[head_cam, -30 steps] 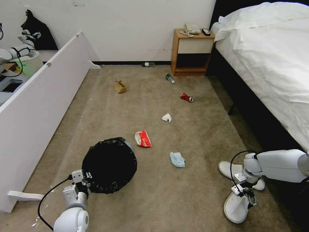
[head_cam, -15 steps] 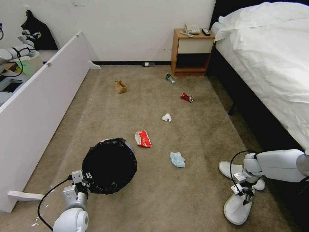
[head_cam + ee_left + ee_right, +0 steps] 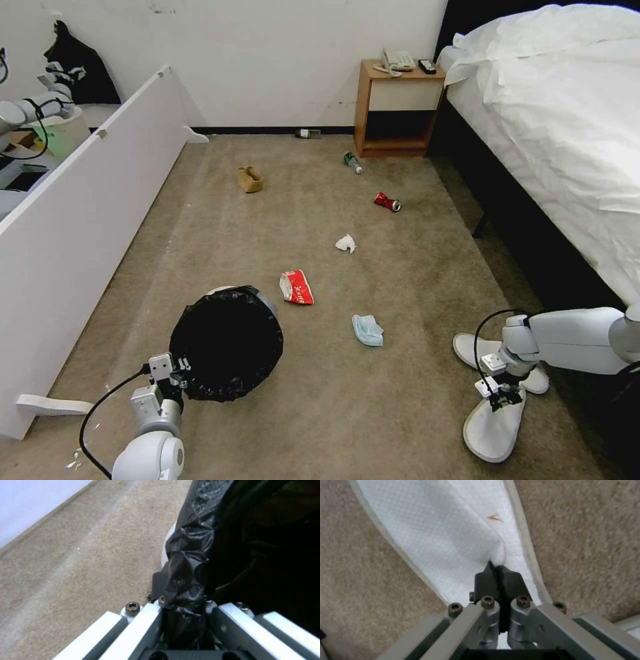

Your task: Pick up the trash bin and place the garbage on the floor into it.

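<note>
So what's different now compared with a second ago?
The right pincer has dropped onto the near slipper and pinched its white upper; earlier it hung just above. The left pincer still grips the trash bin by its bagged rim. The litter on the floor hasn't moved.

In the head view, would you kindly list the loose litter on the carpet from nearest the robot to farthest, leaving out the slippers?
Face mask → red packet → tissue → red can → paper bag → green bottle.

The black-lined trash bin (image 3: 227, 341) sits near left on the carpet (image 3: 413, 280). Red packet (image 3: 297, 287), blue mask (image 3: 367, 330) and tissue (image 3: 345, 243) lie beyond; two white slippers (image 3: 495, 427) near right.
</note>
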